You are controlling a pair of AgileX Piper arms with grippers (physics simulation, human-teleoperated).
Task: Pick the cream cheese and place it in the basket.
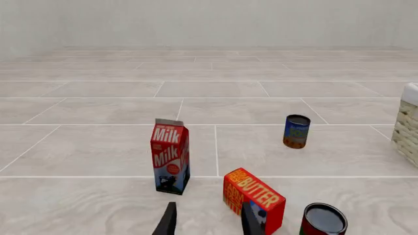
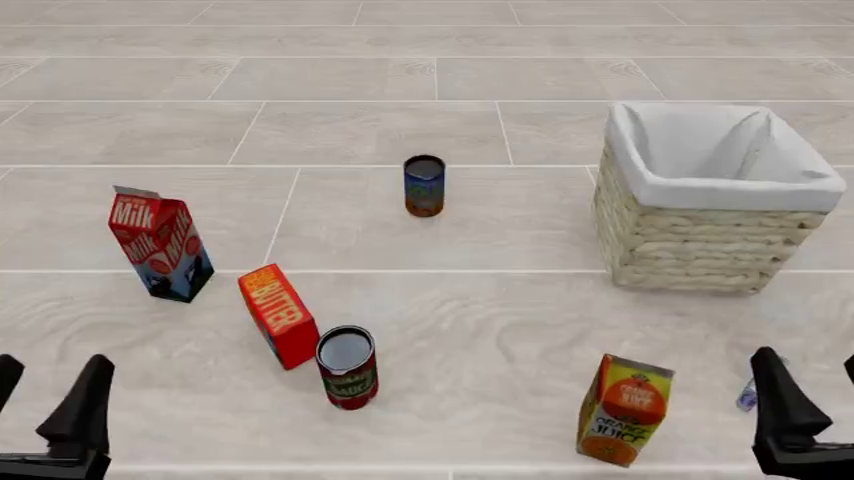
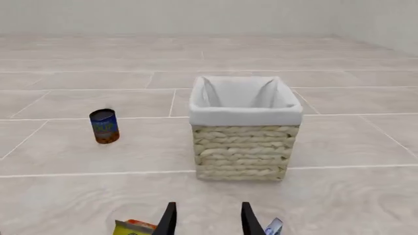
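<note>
The cream cheese (image 2: 747,397) is a small white box with blue markings, low on the floor at the front right, and only a sliver of it shows beside my right gripper's (image 2: 817,400) left finger. In the right wrist view the cream cheese (image 3: 273,226) lies just outside the open right gripper (image 3: 207,216). The basket (image 2: 707,235), pale wicker with a white cloth lining, stands at the back right, and the basket (image 3: 243,147) is straight ahead of the right gripper. My left gripper (image 2: 47,405) is open at the front left with nothing between its fingers, and the left gripper (image 1: 207,218) points between milk and butter.
A red milk carton (image 2: 160,245) stands at the left. A red-orange butter box (image 2: 278,313) and a dark can (image 2: 347,367) stand in the front middle. A blue can (image 2: 424,185) sits further back. An orange juice carton (image 2: 623,410) stands left of the right gripper.
</note>
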